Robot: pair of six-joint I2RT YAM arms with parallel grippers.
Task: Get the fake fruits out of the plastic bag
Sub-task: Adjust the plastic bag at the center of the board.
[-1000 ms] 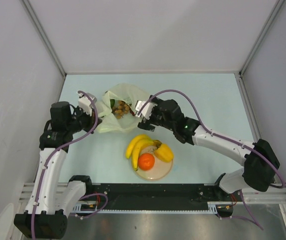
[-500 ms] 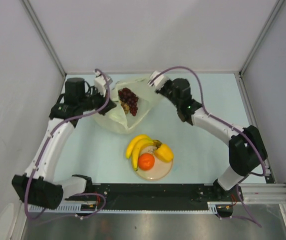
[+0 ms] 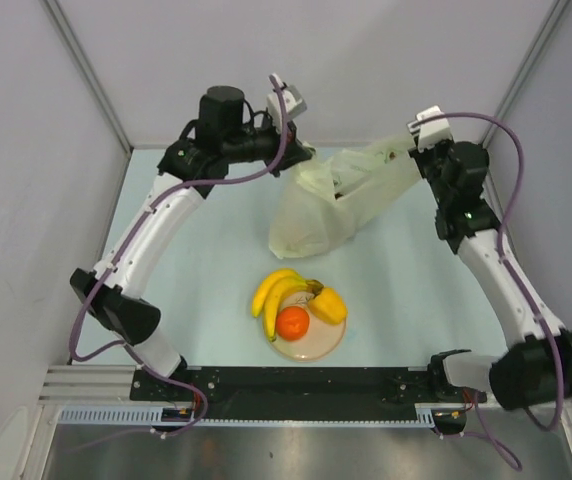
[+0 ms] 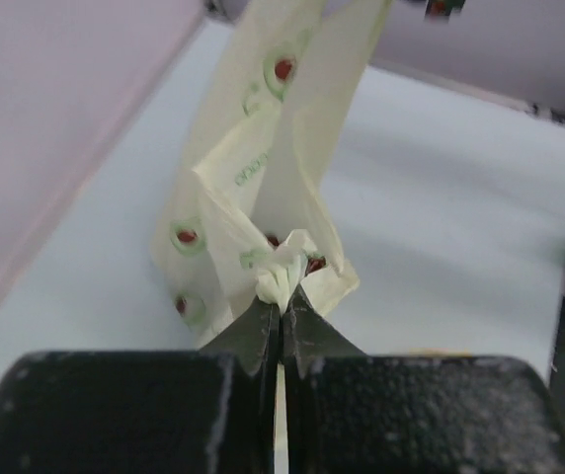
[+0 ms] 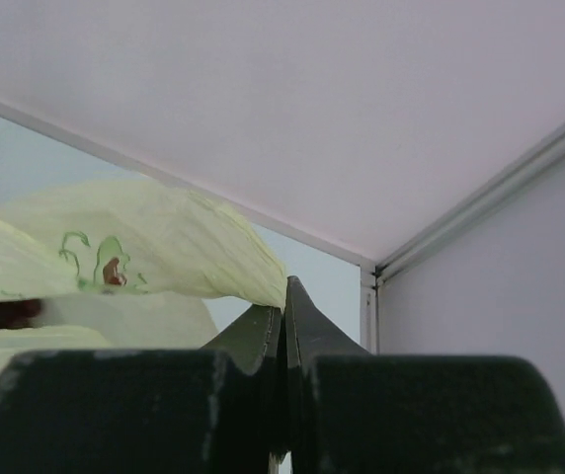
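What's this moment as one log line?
left end effector: shut on bag | right end effector: shut on bag | bag: stretched between both | plate: bananas, orange, yellow fruit

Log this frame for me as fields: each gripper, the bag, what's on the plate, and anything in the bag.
left gripper: shut on a bunched corner of the plastic bag
right gripper: shut on the bag's opposite edge
bag: stretched between both grippers, sagging toward the table
plate: banana bunch, orange, yellow fruit
inside bag: dark shape shows through; cannot tell which fruit
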